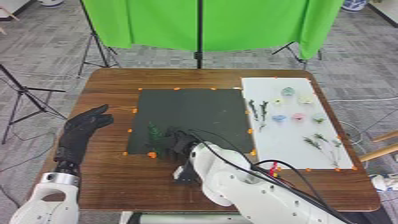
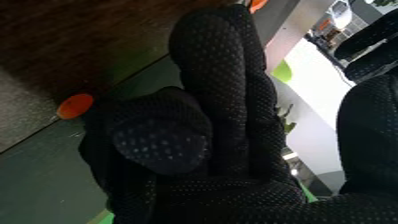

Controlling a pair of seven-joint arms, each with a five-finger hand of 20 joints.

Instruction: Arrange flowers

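My right hand (image 1: 180, 143) is low over the near left part of the dark mat (image 1: 200, 110), just right of a green leafy sprig (image 1: 155, 136) on the mat. In the right wrist view, the right hand (image 2: 218, 85) has long fingers extended, with a rounded fingertip bent in front of them. No held thing can be made out. Left of the mat, my left hand (image 1: 82, 131) is open with relaxed fingers. A white sheet (image 1: 271, 135) carries dark green sprigs (image 1: 258, 110), pale small flowers (image 1: 298, 117) and light green stems (image 1: 324, 145).
Orange markers (image 1: 152, 155) edge the mat on the brown wooden table (image 1: 107, 175). The white right forearm (image 1: 231, 175) and its loose black cables cross the near right part of the table. A green cloth (image 1: 258, 25) hangs beyond the far edge.
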